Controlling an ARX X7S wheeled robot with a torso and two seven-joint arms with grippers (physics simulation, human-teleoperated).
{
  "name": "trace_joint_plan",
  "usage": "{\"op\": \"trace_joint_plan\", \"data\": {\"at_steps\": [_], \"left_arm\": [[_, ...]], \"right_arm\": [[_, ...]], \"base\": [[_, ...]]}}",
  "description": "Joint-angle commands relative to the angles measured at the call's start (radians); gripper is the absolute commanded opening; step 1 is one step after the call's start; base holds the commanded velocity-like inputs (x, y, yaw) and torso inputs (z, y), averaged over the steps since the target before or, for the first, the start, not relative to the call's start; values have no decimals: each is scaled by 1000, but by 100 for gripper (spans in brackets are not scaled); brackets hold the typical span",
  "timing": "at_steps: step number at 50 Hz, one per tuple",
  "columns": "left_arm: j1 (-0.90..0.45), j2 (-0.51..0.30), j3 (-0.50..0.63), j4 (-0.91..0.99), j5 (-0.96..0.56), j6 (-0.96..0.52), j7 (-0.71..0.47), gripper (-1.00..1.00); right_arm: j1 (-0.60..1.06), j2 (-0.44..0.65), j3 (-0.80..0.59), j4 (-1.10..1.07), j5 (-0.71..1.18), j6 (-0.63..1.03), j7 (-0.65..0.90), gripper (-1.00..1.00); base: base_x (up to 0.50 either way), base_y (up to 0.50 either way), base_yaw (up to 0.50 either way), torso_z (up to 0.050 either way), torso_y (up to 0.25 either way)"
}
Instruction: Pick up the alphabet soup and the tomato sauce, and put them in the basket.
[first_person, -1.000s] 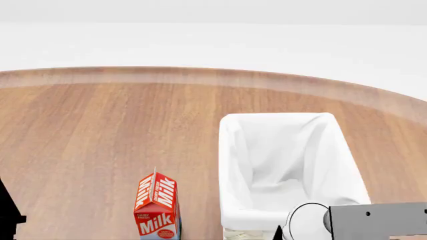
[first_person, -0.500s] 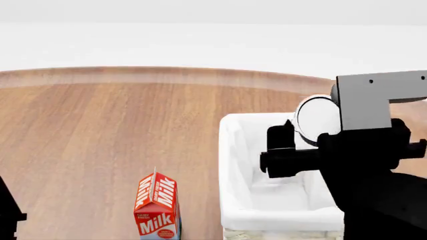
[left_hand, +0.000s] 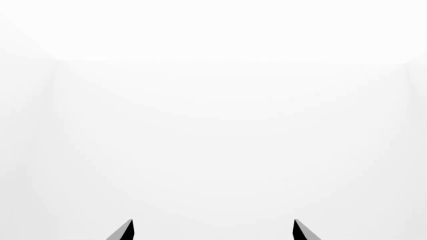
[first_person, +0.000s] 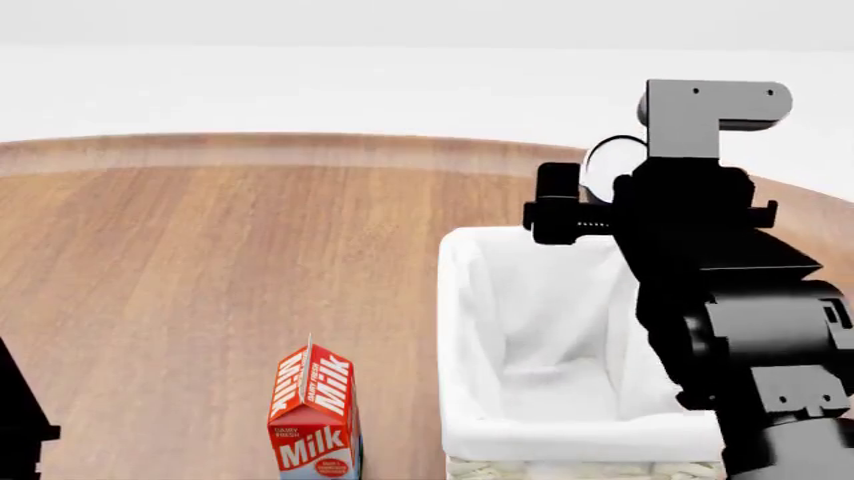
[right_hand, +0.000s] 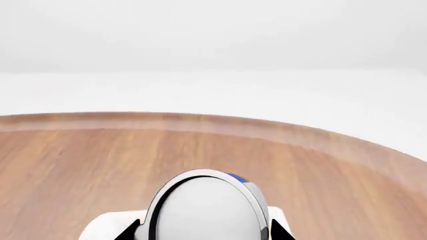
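My right gripper (first_person: 598, 190) is shut on the alphabet soup (first_person: 611, 162), of which the silver end and a sliver of blue label (right_hand: 235, 178) show. It holds the can on its side in the air, over the far end of the cream-white basket (first_person: 463, 300). In the right wrist view the can (right_hand: 203, 210) fills the space between the right gripper's (right_hand: 205, 234) fingertips, and the white basket's rim shows behind it on both sides. My left gripper (left_hand: 212, 231) is open and empty, facing plain white. The tomato sauce is out of view.
A red milk carton (first_person: 315, 415) stands on the wooden table (first_person: 200, 260) just left of the basket's near end. A black part of my left arm (first_person: 19, 430) shows at the lower left edge. The table's curved far edge (first_person: 334, 150) runs across the back.
My right arm has risen from the bottom edge of the head view, carrying the can up and farther back, over the basket's far end. The milk carton and basket have not moved.
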Motion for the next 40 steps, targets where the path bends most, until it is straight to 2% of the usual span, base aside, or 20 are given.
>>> {"op": "trace_joint_plan", "data": {"at_steps": [1, 8, 24, 40], "left_arm": [[2, -2, 10, -5, 4, 7, -4, 100], [-2, -2, 14, -19, 6, 14, -3, 100], [1, -10, 6, -15, -7, 18, -10, 100], [8, -14, 13, -15, -7, 26, -16, 100]], "right_arm": [[157, -153, -34, 492, -175, -205, -169, -100], [145, -167, 77, 493, -273, -118, -174, -100], [100, -197, 374, 493, -515, -42, -240, -100], [56, -215, 539, 493, -634, -15, -272, -100]], "base": [[0, 0, 0, 0, 0], [0, 0, 0, 0, 0], [0, 0, 0, 0, 1], [0, 0, 0, 1, 1]]}}
